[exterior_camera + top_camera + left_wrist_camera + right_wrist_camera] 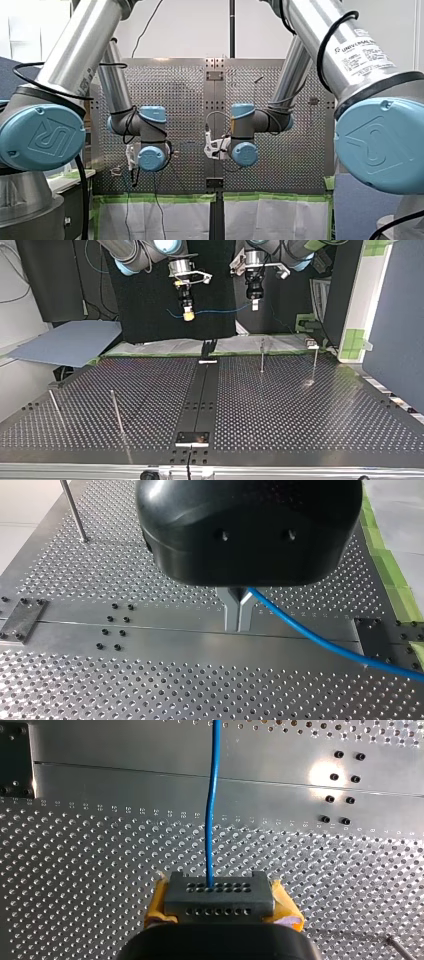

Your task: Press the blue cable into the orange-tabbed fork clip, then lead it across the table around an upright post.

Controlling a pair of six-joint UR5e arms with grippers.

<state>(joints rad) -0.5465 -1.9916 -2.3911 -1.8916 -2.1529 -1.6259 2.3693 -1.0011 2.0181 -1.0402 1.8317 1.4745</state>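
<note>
Site type: robotics lab / test cell, going by my remote feeds.
Bench: perforated table (300,405), metal, hole grid throughout, w/ bolted centre rail (200,395).
Fixtures: thin upright posts (262,356) standing in the holes.
Hardware: my left arm (65,60) & my right arm (350,55), industrial type, maker's label on the right.
Surrounds: black curtain (150,295), green tape (160,198) on edges, plain white wall (190,25).

left pincer (238,625): closed on blue cable (320,637) | cable trails aside over table (150,690) | post (74,510) upright
</note>
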